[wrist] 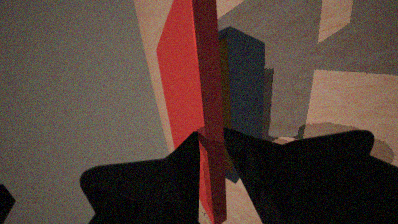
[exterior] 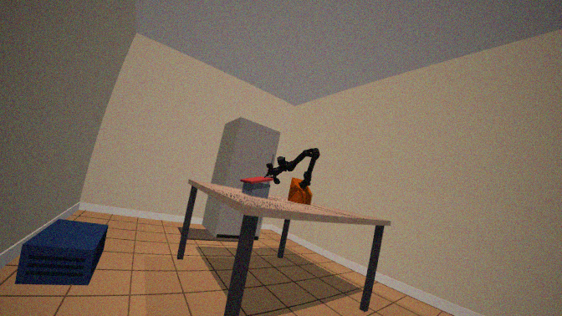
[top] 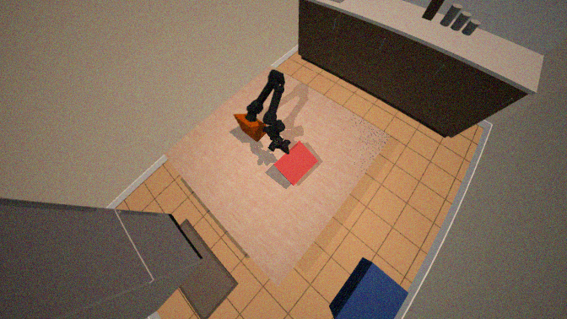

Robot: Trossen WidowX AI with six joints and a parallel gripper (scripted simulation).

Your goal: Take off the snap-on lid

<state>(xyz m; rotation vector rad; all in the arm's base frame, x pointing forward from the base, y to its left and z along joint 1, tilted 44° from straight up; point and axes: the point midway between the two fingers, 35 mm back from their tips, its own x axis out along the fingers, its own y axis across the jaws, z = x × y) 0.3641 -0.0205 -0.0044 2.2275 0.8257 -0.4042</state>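
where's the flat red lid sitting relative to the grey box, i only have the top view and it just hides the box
Observer: In the exterior view the flat red lid sits just above the grey storage box, tipped up on the gripper's side.
Operator: is the gripper actually on it
Observer: Yes. The wrist view shows the black gripper shut on the lid's edge, a finger on each face.
Operator: any gap to the box
Observer: In the wrist view the lid stands apart from the box's wall, which shows bluish in shadow there.
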